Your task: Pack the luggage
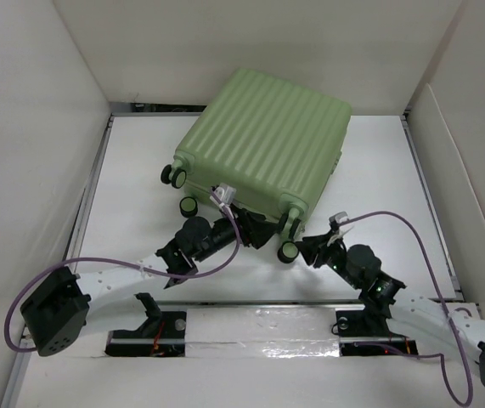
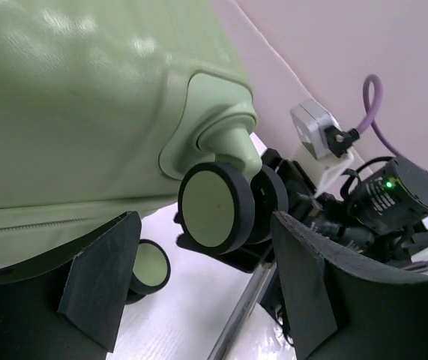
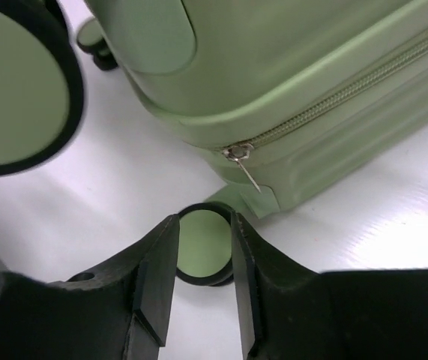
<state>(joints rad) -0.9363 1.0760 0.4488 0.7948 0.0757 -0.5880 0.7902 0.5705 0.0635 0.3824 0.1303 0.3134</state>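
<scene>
Suitcase [image 1: 267, 140]: stiff slick shell, bulky; best hold = casters. R gripper [image 3: 205, 259] part open just short of caster wheel [image 3: 203, 238], L gripper [image 2: 206, 259] open near 2nd caster [image 2: 215, 206].

The left arm [image 1: 110, 282] is held up and stretches forward. Its pincer [image 2: 206, 289] gapes wide, with the fingers [image 2: 101, 277] well apart. The right arm [image 1: 420, 302] reaches in low from the opposite side. Its pincer [image 3: 202, 289] is narrowed, both fingers [image 3: 157, 277] just short of a suitcase wheel [image 3: 202, 236].
</scene>
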